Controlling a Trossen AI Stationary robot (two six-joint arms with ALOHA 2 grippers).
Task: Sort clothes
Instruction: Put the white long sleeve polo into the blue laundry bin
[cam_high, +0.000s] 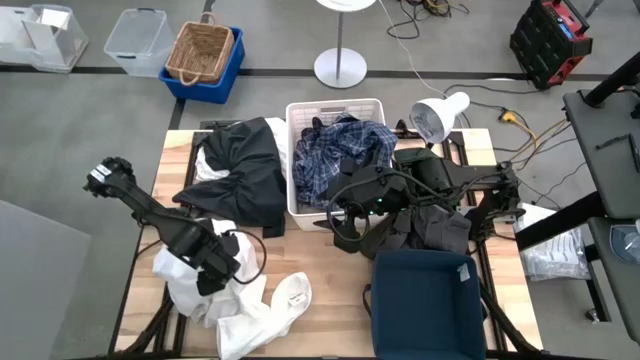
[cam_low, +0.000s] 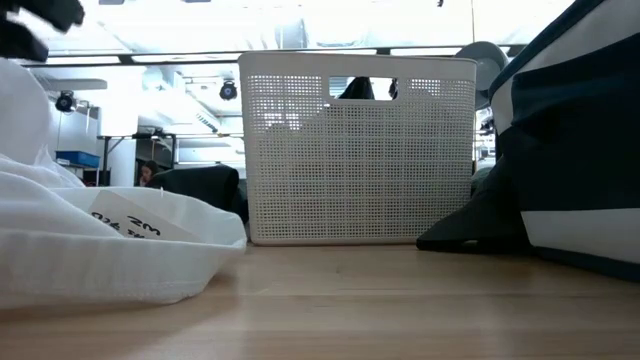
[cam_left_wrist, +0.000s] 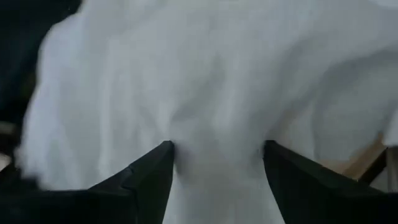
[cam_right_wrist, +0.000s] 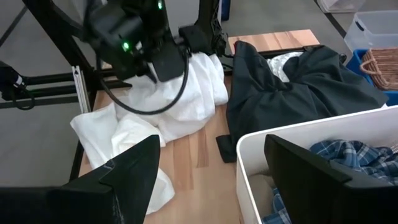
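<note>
**A:** Status check, operator: your left gripper (cam_high: 213, 262) is above the white garments (cam_high: 255, 312) at the table's (cam_high: 320, 255) front-left corner. Its wrist view shows both fingers (cam_left_wrist: 140, 180) spread apart with white cloth below them, the cloth not touching the inner faces. Jaws are not pinched on it, so you can't call that a grip.

**B:** Right side?

**A:** Your right gripper (cam_high: 343, 228) sits just beside the front wall of the white plastic bin (cam_high: 335, 110), near table centre. Fingers (cam_right_wrist: 127, 174) wide, nothing between them. Past them you see bare wood and the bin's rim.

**B:** Where are the clothes?

**A:** Four places. White pile at front left, partly under your left gripper, one piece trailing toward the front edge with a label showing. Black garment (cam_high: 245, 170) heaped left of the white bin, touching its side wall, with a bit of white cloth poking out at its left edge. Blue-and-white plaid shirt (cam_high: 340, 150) is inside the white bin, spilling over the right rim. Dark grey pieces (cam_high: 435, 225) lie under your right arm, behind the dark blue bin (cam_high: 425, 300), which stands at front right.

**B:** Low view?

**A:** White cloth with the label at left, perforated bin wall in the middle, dark bin at right. Neither gripper is clear there.
</note>
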